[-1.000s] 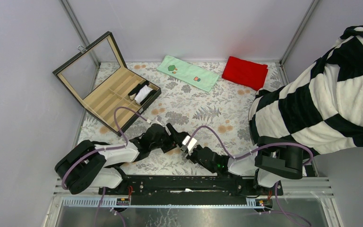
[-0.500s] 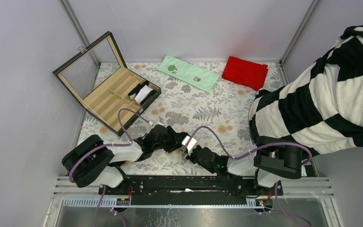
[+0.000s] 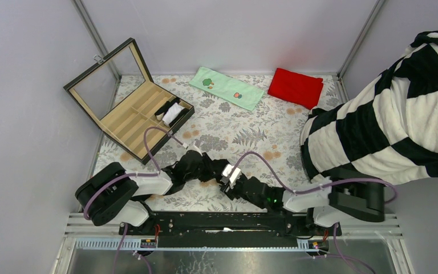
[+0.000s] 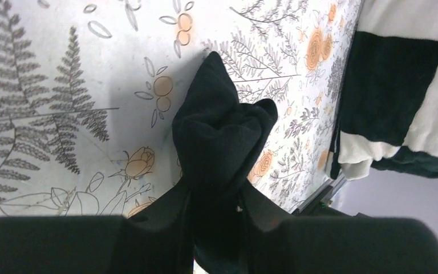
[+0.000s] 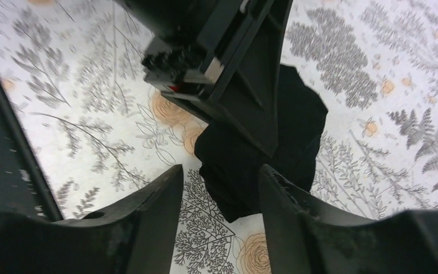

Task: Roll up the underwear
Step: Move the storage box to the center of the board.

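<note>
On the desk [image 3: 251, 123], right of the box [image 3: 126, 108] and nearer the arms, the left end effector [image 4: 217, 197] pinches the bunched underwear [image 4: 219, 134] low over the surface, likely so the roll cannot spring loose. The right end effector [image 5: 219, 185] is spread just beside it, having just let go and now backing away.

light: bright, even | shadows: soft | blur: near wrist-view edges
</note>
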Tool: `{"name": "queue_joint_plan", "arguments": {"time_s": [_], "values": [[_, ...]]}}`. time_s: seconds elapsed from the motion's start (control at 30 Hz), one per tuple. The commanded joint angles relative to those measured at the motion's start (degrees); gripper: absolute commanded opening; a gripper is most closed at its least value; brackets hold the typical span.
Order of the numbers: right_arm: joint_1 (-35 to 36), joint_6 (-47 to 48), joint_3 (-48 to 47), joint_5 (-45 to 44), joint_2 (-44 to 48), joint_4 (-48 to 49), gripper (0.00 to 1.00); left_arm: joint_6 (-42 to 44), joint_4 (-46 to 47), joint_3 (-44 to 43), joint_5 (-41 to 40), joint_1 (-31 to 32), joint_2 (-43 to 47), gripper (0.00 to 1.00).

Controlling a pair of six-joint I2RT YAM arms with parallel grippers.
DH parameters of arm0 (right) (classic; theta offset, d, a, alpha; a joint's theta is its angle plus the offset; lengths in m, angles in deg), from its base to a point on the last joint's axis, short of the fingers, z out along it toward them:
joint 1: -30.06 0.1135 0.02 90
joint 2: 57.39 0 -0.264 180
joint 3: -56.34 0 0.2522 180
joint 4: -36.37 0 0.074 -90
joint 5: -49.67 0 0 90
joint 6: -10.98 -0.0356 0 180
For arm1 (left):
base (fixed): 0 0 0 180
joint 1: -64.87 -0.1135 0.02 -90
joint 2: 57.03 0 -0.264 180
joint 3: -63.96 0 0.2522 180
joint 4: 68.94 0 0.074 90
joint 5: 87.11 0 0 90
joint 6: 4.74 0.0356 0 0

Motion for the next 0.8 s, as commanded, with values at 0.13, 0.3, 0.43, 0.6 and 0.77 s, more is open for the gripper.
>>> {"name": "queue_joint_plan", "arguments": {"time_s": [0.13,0.3,0.43,0.6,0.77], "values": [[0.53,-8.13,-3.18,3.41,22.83,-23.72,0.65,22.47,-3.76,-2.32,-4.52,0.16,8.33,0.00],[0.44,-14.05,-6.43,0.86,33.55,-31.81,0.78,36.69,-14.71,-5.09,-5.84,0.19,21.24,0.00],[0.27,-12.61,-6.69,5.82,37.95,-29.43,0.84,48.93,-18.75,-7.03,1.42,0.29,32.94,0.00],[0.27,-11.93,-8.60,13.79,41.51,-25.09,0.85,64.85,-30.99,-14.74,14.16,0.38,42.07,0.00],[0.27,-5.75,-6.15,19.44,45.73,-15.58,0.86,84.12,-43.49,-22.93,25.37,0.47,47.18,0.00]]}}
